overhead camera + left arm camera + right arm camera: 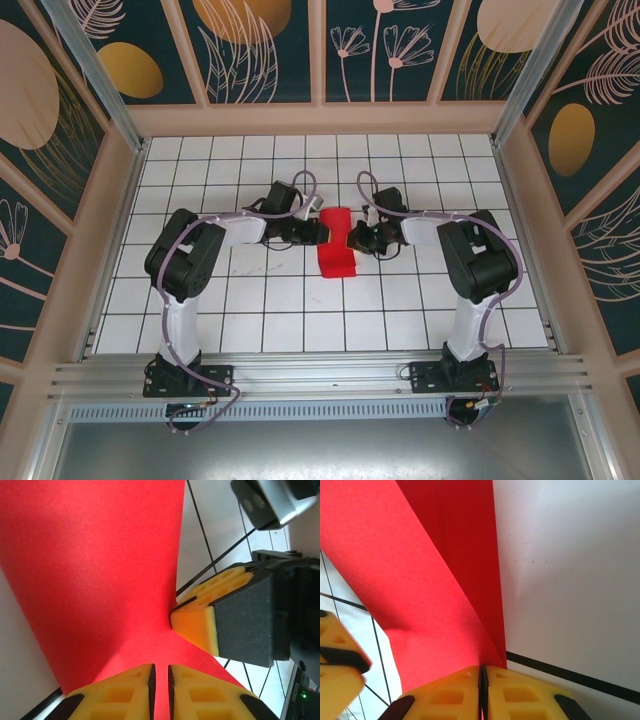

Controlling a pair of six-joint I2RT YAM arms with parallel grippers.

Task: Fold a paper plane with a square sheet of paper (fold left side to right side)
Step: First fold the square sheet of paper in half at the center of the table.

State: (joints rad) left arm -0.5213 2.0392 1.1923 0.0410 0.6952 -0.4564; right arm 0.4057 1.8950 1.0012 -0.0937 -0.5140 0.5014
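— Pinching what?
— Nipped nearly shut, in the right gripper (pixel 482 672) alone, by one edge: the square sheet of paper (pixel 336 255).
— Kept where?
— Over the middle of the table (pixel 250 300), bowed upward. Probably gripped so to carry left side across to right.
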